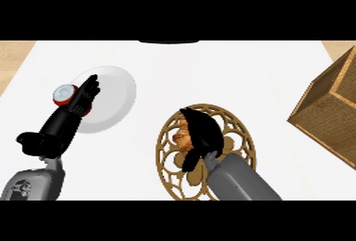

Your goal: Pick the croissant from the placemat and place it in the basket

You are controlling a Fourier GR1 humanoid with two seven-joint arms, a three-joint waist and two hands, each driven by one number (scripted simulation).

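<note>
The croissant (182, 137), golden brown, lies on the round gold lattice placemat (240, 136) near the middle of the counter. My right hand (205, 134) covers most of it, fingers curved over its top and thumb low at the left, so only the croissant's left edge shows. The wicker basket (332, 108) stands at the right edge, well apart from the hand. My left hand (83, 96) rests open at the left, fingers up, over a white plate.
A white plate (115, 96) lies at the left with a small red and white round object (65, 92) at its left rim. Wooden floor shows at the far corners.
</note>
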